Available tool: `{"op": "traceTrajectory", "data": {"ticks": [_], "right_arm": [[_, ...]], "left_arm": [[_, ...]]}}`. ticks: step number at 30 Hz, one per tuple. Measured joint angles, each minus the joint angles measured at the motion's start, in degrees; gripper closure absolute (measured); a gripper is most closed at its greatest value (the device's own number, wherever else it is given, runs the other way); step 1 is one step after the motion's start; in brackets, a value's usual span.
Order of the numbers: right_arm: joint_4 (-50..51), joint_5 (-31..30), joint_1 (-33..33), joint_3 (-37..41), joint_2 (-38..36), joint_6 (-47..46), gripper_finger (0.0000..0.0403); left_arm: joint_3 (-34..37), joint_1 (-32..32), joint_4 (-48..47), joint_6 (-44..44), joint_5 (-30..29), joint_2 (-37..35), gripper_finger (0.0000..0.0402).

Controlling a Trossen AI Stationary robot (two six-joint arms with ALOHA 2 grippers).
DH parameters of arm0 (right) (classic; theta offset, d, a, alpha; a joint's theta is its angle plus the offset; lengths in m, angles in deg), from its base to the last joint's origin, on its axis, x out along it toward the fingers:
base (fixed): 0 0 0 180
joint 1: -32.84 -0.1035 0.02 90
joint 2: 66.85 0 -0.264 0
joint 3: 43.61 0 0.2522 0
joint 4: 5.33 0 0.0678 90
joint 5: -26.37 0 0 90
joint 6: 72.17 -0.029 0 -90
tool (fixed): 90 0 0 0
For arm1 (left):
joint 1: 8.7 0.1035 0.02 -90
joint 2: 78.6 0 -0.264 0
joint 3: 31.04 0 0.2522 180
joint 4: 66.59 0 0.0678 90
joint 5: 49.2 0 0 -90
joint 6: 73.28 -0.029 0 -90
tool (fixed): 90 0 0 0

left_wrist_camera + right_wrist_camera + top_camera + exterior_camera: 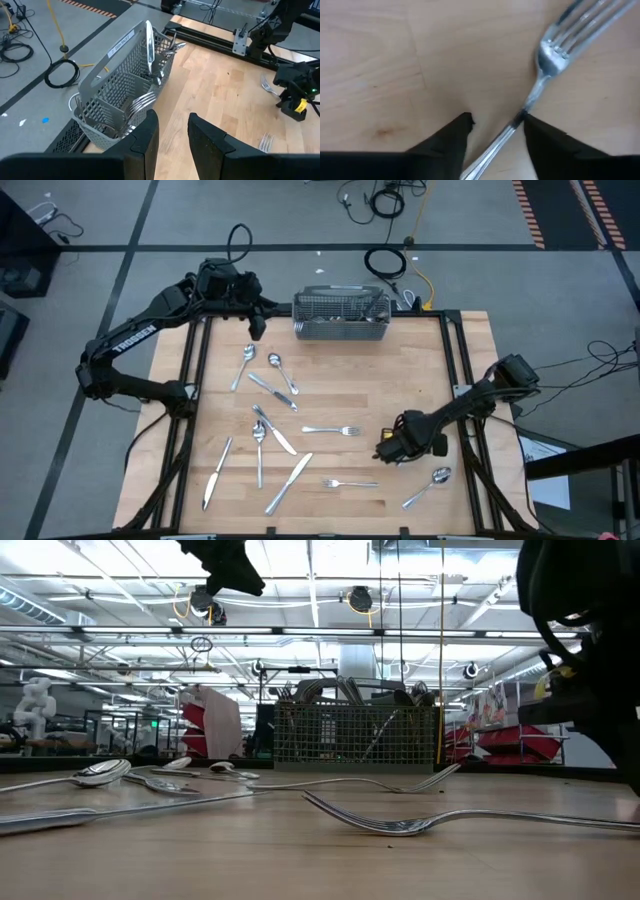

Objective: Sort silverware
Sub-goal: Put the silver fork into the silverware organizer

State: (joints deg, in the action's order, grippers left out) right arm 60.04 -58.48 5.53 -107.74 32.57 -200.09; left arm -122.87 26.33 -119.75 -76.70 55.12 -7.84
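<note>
Shiny metal marks the fork [555,52] that lies flat on the pale wooden counter [420,370], its slim handle running between the two dark fingers of the right hand [495,122]. One finger [540,135] touches the handle and the other stands just beside it, so the hand is narrowed around the fork with a small gap left on one side, and the fork is not lifted. Seen from above, this right hand [392,448] sits low over the counter's right part. The rest of the silverware [268,415], forks, spoons and knives, lies scattered over the counter's left and middle, with one spoon [428,485] near the right front corner. At the far edge stands the grey wire-mesh basket [340,317], already holding some pieces. The left hand [255,318] hovers just beside the basket, fingers partly apart and holding nothing.
</note>
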Motion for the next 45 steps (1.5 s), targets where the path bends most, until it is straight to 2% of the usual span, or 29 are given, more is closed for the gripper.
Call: {"op": "traceTrajectory", "data": {"ticks": [4, 5, 9, 12, 15, 17, 19, 23, 25, 28, 30, 32, 35, 39, 42, 45], "right_arm": [[-0.1, -1.7, 0.8, 0.0, -0.2, 1.6, 0.0360], [-0.1, -2.3, 0.8, 0.0, -0.2, 2.9, 0.0380], [0.5, -3.5, 2.0, 0.0, -0.4, 7.4, 0.0395], [2.3, -8.7, 2.8, -1.3, -1.2, 11.0, 0.0398], [8.1, -21.8, 4.8, -3.7, -2.3, 13.0, 0.0400], [10.4, -28.5, 6.1, -5.8, -4.0, 14.2, 0.0400], [11.9, -32.6, 8.0, -7.5, -5.7, 18.0, 0.0401], [11.0, -45.3, 14.5, -11.3, -10.7, 31.1, 0.0401], [8.7, -49.2, 17.9, -13.7, -12.8, 40.9, 0.0401], [-1.8, -54.5, 24.1, -17.7, -15.1, 60.9, 0.0402], [-13.4, -56.1, 28.4, -19.8, -15.9, 77.1, 0.0402], [-28.5, -53.9, 32.4, -21.2, -15.8, 94.5, 0.0402], [-51.6, -44.1, 39.1, -21.4, -14.4, 113.2, 0.0402], [-68.9, -33.2, 47.2, -21.4, -9.8, 120.7, 0.0402], [-74.9, -26.9, 50.8, -21.6, -4.3, 123.0, 0.0402], [-76.5, -19.9, 52.8, -25.0, 2.7, 123.1, 0.0402]], "left_arm": [[0.0, 0.0, -0.1, 0.0, 0.0, 0.0, 0.0292], [0.0, 0.0, -0.1, 0.0, 0.0, 0.0, 0.0292], [0.0, 0.3, -0.1, -0.5, -0.1, 0.0, 0.0292], [0.0, 0.7, -0.1, -0.6, -0.2, 0.0, 0.0292], [0.0, 1.0, -0.1, 0.6, -0.2, 0.0, 0.0292], [0.0, 1.2, 0.3, 1.5, -0.1, -0.2, 0.0292], [0.0, 1.4, 1.3, 1.6, 0.2, -0.7, 0.0292], [0.0, 1.4, 5.3, 1.6, 0.6, -2.3, 0.0292], [0.0, 1.4, 7.0, 1.6, 0.6, -3.1, 0.0292], [0.0, 1.3, 8.9, 1.6, 0.7, -4.7, 0.0292], [0.0, 1.4, 9.3, 1.6, 0.6, -5.6, 0.0292], [0.0, 1.4, 9.3, 1.6, 0.6, -6.4, 0.0292], [0.0, 1.4, 9.4, 1.6, 0.7, -7.5, 0.0292], [0.0, 1.4, 9.4, 1.6, 0.6, -8.5, 0.0292], [0.0, 1.4, 9.5, 1.6, 0.6, -9.3, 0.0292], [0.0, 1.3, 9.4, 1.6, 0.6, -10.0, 0.0292]]}}
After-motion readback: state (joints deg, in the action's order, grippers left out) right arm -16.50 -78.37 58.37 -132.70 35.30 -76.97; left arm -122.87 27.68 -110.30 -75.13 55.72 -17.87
